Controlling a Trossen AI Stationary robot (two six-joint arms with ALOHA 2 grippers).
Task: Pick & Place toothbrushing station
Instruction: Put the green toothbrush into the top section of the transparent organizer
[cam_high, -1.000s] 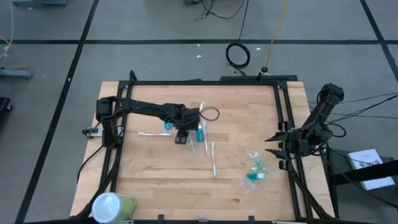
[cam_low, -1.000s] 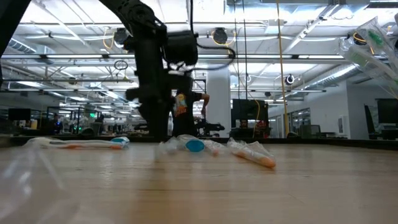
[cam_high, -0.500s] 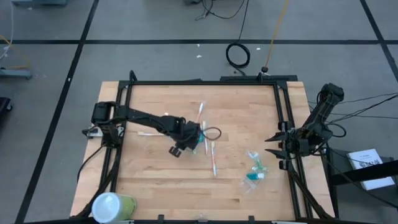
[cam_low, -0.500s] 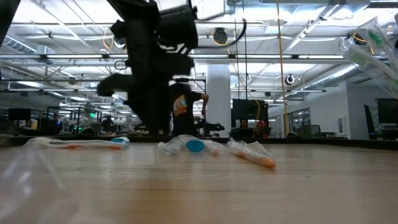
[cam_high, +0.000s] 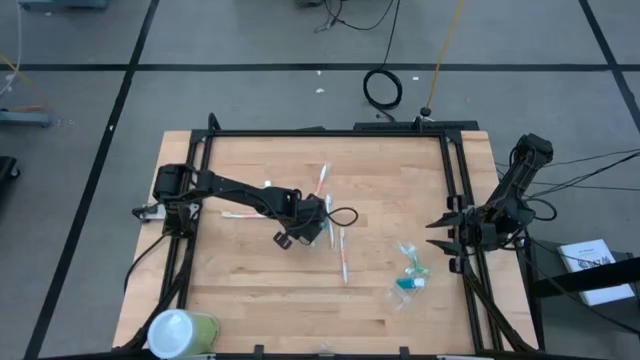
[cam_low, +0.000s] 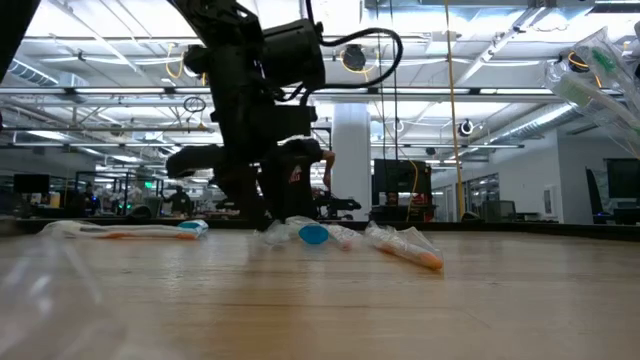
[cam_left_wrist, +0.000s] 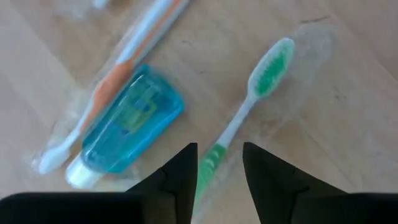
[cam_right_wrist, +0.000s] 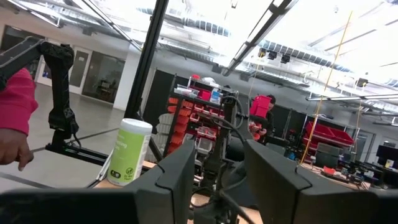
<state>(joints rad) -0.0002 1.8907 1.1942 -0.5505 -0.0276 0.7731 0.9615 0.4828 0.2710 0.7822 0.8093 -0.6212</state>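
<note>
Two dark arms work over the wooden table (cam_high: 250, 280), the biggest thing in sight. The left arm reaches from the left edge toward the middle, and the left gripper (cam_high: 312, 232) hangs low over the cluster of toothbrushing things, its fingers (cam_left_wrist: 177, 177) apart with the green toothbrush's handle lying between them and not clamped. The right arm is folded at the right edge of the table, and the right gripper (cam_high: 446, 235) waits there with its fingers spread, holding nothing. A large yellow-green container (cam_high: 180, 330) with a white top lies near the front left corner, well apart from everything else. Near the right front lies a small heap of clear plastic and teal tubes (cam_high: 410, 275). At the middle, a teal tube (cam_left_wrist: 127, 121) lies just beside an orange-and-white toothbrush (cam_left_wrist: 118, 65), and the green toothbrush (cam_left_wrist: 249, 106) lies near them, bristles pointing away from the gripper. Another white toothbrush (cam_high: 237, 214) lies under the left arm.
</note>
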